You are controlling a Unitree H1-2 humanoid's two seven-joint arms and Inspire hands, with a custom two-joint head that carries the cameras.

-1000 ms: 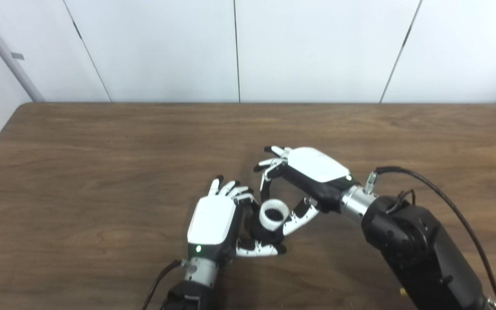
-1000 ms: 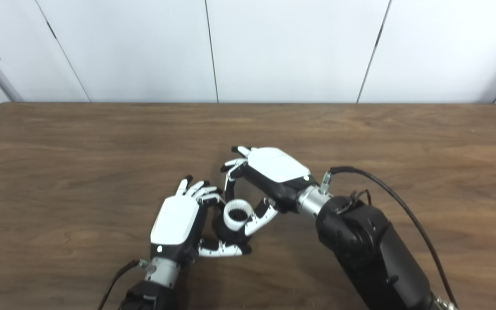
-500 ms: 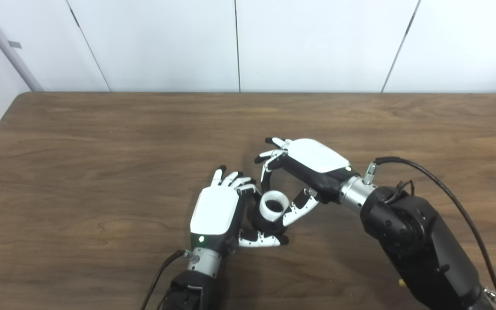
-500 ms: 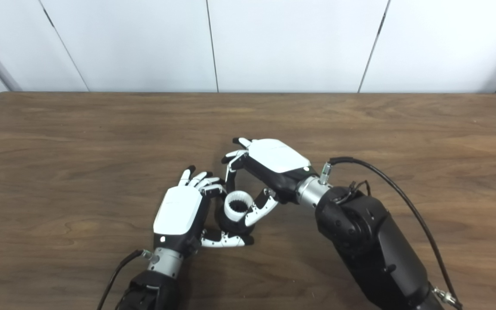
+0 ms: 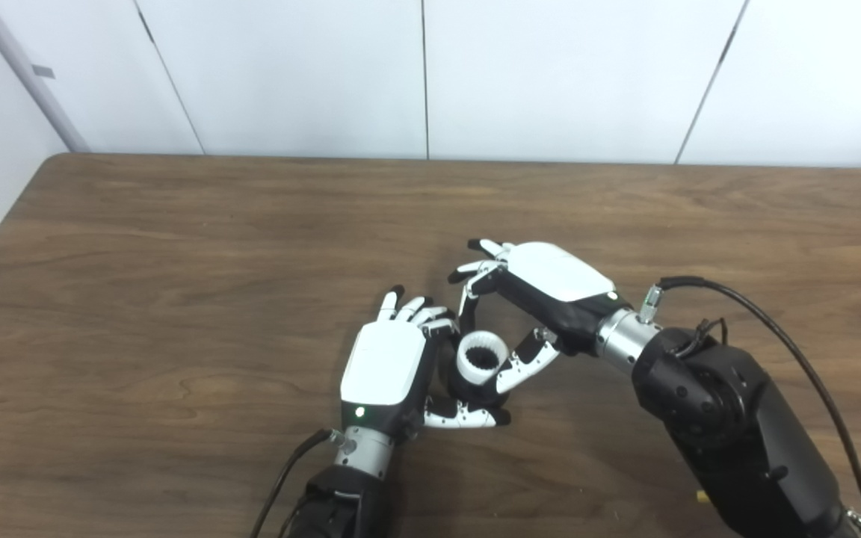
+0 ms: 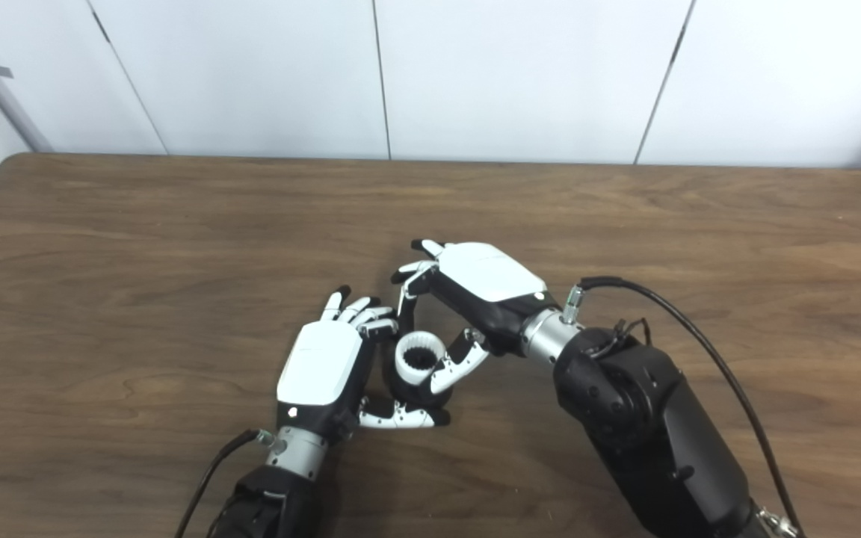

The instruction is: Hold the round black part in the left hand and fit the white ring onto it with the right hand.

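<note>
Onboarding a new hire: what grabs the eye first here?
The white ring, toothed inside, sitting atop the black part near the table's middle. The left hand cups the part from the left while the right hand pinches the ring between finger and thumb. Otherwise, the bulky black right arm.

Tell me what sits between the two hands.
The white ring sits on the black part, between the left hand and the right hand. Some bare table shows between them. Both eye views show it.
</note>
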